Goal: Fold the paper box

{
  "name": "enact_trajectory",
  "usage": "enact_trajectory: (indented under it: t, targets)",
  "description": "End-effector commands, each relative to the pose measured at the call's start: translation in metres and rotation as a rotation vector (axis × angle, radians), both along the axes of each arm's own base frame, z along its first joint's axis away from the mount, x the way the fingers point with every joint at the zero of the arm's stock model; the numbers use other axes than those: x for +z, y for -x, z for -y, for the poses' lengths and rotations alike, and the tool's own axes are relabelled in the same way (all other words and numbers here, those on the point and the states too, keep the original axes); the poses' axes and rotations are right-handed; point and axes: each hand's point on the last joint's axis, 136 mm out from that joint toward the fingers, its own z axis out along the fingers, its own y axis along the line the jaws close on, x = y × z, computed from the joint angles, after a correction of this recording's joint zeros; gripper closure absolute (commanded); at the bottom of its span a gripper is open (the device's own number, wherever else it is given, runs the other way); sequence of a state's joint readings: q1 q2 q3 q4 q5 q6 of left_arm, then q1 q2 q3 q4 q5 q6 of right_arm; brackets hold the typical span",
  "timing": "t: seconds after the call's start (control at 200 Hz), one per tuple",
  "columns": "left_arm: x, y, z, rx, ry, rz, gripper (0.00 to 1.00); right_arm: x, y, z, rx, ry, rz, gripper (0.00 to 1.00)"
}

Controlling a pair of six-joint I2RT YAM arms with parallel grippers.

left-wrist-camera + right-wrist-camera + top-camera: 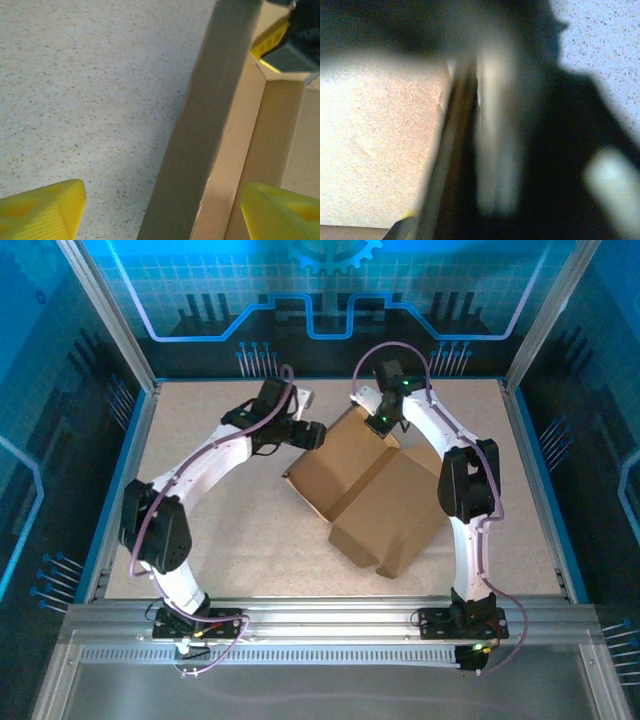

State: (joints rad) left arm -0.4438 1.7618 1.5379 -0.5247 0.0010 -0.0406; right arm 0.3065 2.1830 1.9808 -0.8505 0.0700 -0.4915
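Our left hand (160,212) stands wide astride a wall of the brown corrugated cardboard box (390,500); we see the right hand (380,422) closed tight at its corner nearest the table's far edge.

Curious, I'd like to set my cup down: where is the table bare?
Bare table lies between the left arm and the paper box, and along the near edge. Crowded far centre, where the left end effector and right end effector sit at the box.

Both arms arch forward and inward, the left gripper (306,434) with its fingers (45,210) spread wide apart, the right gripper (383,422) near on its right, pointing down, jaws closed.
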Motion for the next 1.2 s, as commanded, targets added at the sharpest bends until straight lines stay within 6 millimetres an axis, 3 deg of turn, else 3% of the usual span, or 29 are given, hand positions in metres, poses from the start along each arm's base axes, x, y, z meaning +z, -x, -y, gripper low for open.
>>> enact_trajectory:
  t: [0.0,0.225,0.31,0.64,0.69,0.74,0.855,0.93,1.111,1.196]
  targets:
    - [-0.032,0.016,0.000,-0.077,-0.161,-0.110,0.22,-0.003,0.003,-0.003,0.028,0.007,-0.024,0.89]
    - [-0.050,0.013,0.013,-0.084,-0.255,-0.129,0.38,-0.007,0.000,-0.003,0.022,0.012,-0.035,0.89]
    - [-0.057,0.010,0.011,-0.057,-0.326,-0.127,0.54,-0.008,0.000,-0.003,0.011,0.012,-0.047,0.89]
    - [-0.070,0.002,0.006,0.031,-0.480,-0.112,0.95,-0.004,0.002,-0.003,-0.043,-0.012,-0.085,0.81]
    - [-0.071,0.003,0.004,0.042,-0.485,-0.114,0.99,0.003,0.002,-0.005,-0.056,-0.024,-0.084,0.75]
    - [-0.073,0.003,0.002,0.057,-0.490,-0.117,1.00,0.014,0.000,-0.003,-0.096,-0.051,-0.073,0.59]
    - [-0.078,0.003,-0.005,0.120,-0.477,-0.130,1.00,0.052,-0.003,-0.001,-0.219,-0.156,-0.046,0.28]
    - [-0.084,0.002,-0.010,0.185,-0.437,-0.157,1.00,0.078,-0.001,0.001,-0.305,-0.223,-0.025,0.15]
    - [-0.107,0.002,-0.030,0.380,-0.290,-0.235,1.00,0.122,0.014,0.015,-0.477,-0.409,0.057,0.11]
    - [-0.119,0.004,-0.041,0.451,-0.211,-0.272,0.99,0.142,0.028,0.033,-0.544,-0.483,0.123,0.11]
